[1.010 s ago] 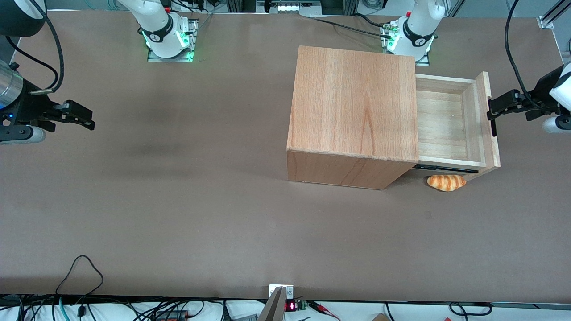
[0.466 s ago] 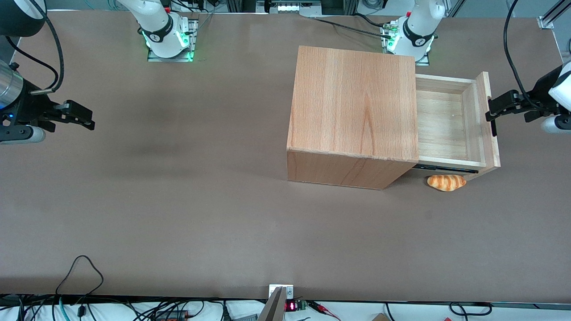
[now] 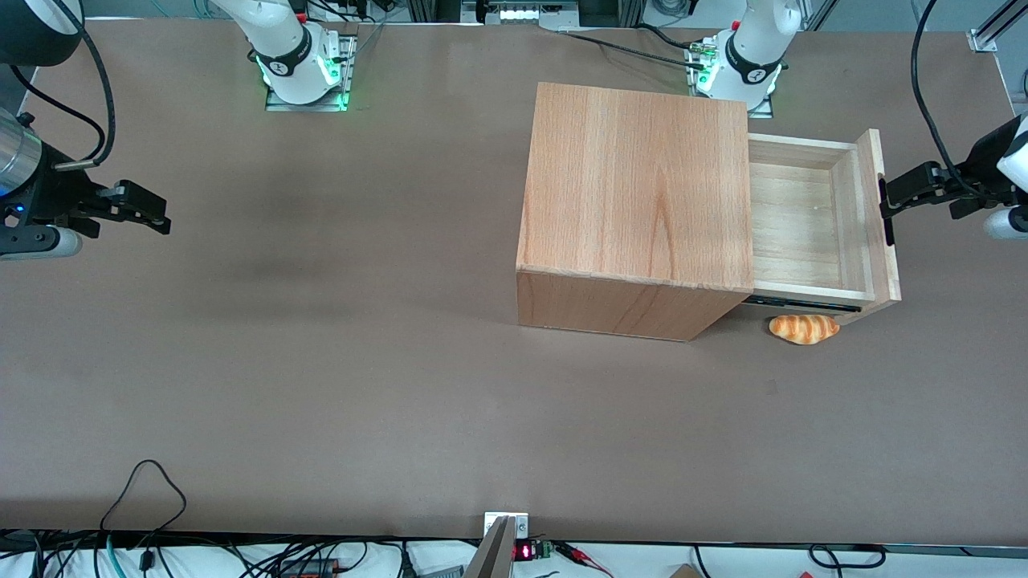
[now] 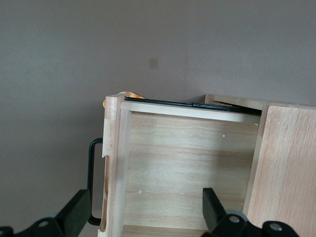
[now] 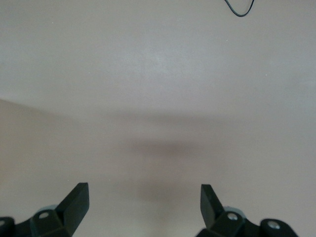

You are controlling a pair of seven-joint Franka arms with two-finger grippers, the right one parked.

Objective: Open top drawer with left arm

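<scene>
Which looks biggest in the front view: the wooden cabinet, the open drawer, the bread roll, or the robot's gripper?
1. Cabinet.
2. Top drawer, pulled out.
3. The left arm's gripper, its fingers open beside the drawer handle.
4. The bread roll.

Pale smooth wood top drawer (image 3: 803,225)

The top drawer (image 3: 807,221) juts from the cabinet (image 3: 638,209); the tool (image 3: 890,199) hangs spread above its handle (image 4: 93,182).
</scene>
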